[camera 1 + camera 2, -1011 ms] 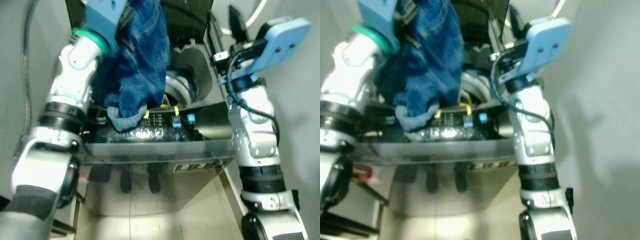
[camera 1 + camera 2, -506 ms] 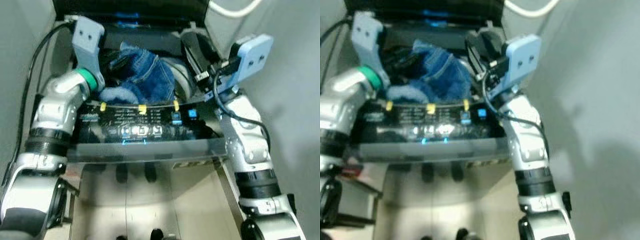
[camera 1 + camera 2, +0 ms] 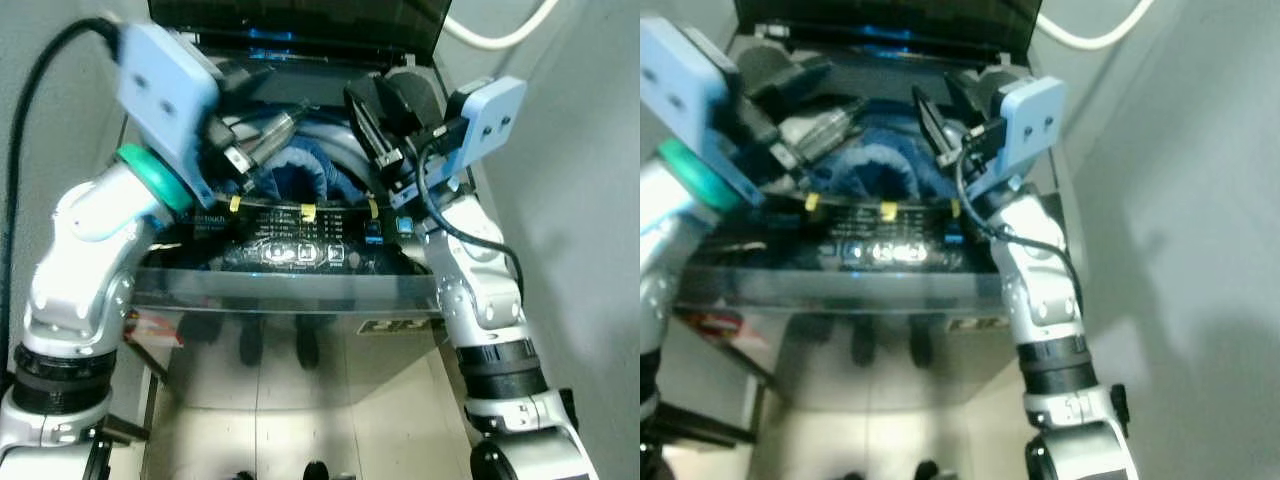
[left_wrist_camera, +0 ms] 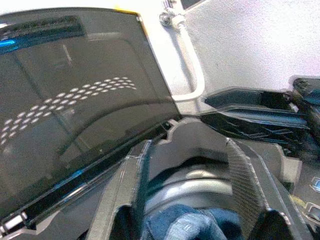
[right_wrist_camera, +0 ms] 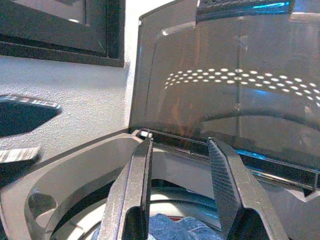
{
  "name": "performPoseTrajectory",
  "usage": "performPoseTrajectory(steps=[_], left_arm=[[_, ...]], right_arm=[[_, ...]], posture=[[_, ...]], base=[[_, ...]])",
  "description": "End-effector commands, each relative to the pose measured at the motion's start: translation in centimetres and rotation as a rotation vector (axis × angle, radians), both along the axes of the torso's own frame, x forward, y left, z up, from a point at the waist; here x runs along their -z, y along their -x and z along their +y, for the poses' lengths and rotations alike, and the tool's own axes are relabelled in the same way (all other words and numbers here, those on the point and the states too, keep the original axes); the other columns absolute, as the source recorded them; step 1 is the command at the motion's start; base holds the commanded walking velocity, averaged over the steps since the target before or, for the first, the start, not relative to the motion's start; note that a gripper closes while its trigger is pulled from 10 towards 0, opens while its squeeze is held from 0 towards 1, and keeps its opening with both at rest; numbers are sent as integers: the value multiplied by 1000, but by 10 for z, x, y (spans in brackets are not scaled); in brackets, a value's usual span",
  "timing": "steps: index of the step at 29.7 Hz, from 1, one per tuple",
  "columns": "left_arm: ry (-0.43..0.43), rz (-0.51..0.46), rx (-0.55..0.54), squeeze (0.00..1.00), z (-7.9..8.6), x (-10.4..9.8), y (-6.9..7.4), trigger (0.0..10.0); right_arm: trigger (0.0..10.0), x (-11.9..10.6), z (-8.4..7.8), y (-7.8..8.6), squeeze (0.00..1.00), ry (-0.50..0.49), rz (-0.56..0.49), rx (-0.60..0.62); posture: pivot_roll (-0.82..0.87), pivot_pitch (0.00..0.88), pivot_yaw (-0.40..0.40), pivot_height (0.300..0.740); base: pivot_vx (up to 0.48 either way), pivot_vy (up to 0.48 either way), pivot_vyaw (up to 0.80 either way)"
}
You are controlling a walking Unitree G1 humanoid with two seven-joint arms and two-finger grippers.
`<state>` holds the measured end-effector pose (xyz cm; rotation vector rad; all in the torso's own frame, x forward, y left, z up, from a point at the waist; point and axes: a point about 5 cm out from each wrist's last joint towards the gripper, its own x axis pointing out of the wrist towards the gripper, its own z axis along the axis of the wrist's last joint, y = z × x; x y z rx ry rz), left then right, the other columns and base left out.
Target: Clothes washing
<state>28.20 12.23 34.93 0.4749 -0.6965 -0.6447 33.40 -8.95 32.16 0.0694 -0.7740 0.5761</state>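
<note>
Left eye view: I am hovering both open grippers, left gripper and right gripper, above the jeans in the washer drum; heavy, floppy denim, best pinched at a thick fold.

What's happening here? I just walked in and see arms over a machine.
The robot stands at a top-loading washing machine with its lid up. Blue jeans lie in the drum. Both the left gripper and the right gripper hover open above the opening, holding nothing.
</note>
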Motion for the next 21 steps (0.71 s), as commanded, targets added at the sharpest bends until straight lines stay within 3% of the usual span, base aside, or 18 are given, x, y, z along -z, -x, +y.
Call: performPoseTrajectory(steps=[1,2,5,9,10,11,12,13,14,15,21], left_arm=[[-19,-42,5,129,-8,1,7,10000],[-2,-56,-22,0,-9,3,9,10000],[62,-88,-170,0,-3,11,9,10000],[99,-58,-195,0,-1,20,9,10000],[160,-8,-209,0,2,27,7,10000],[282,63,-222,0,9,33,2,10000],[282,63,-222,0,9,33,2,10000],[374,111,-244,0,18,39,-2,10000],[374,111,-244,0,18,39,-2,10000],[459,152,-268,0,26,43,-7,10000],[589,184,-328,0,43,51,-17,10000]], right_arm=[[10000,6,-6,0,0,-24,12,14],[10000,9,-6,0,0,-28,17,18],[10000,17,-9,1,0,-43,37,35],[10000,21,-11,-1,0,-57,54,54],[10000,25,-14,-2,0,-78,78,73],[10000,29,-18,-4,0,-104,99,96],[10000,29,-18,-4,0,-104,99,96],[10000,34,-22,-7,0,-140,131,117],[10000,34,-22,-7,0,-140,131,117],[10000,39,-26,-10,0,-167,159,139],[10000,51,-28,-14,0,-210,206,150]], posture=[[160,152,-61,740],[161,145,-60,740],[161,105,-57,740],[155,71,-54,740],[153,53,-51,740],[143,22,-48,740],[143,22,-48,740],[134,0,-47,740],[134,0,-47,740],[133,0,-47,740],[126,0,-52,740]], base=[[0,0,0],[0,0,0],[0,0,0],[0,0,0],[0,0,0],[0,0,0],[0,0,0],[0,0,0],[0,0,0],[0,0,0],[0,0,0]])
